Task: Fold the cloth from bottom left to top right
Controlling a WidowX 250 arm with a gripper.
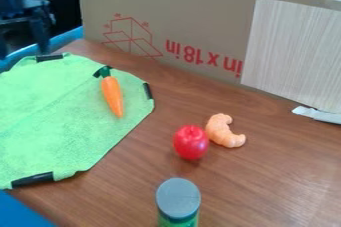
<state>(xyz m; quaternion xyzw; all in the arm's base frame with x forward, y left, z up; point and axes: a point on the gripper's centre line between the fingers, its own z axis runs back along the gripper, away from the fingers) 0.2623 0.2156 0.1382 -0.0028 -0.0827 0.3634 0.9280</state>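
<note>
The black two-finger gripper (22,51) hangs at the upper left, fingers pointing down and spread apart. The bright green, roughly octagonal fabric cloth (63,106) lies spread out below it.

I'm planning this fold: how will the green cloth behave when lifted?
The cloth looks soft and thin, so probably floppy. The black strips at its edges may stiffen it there. The carrot on top could slide or roll.
</note>
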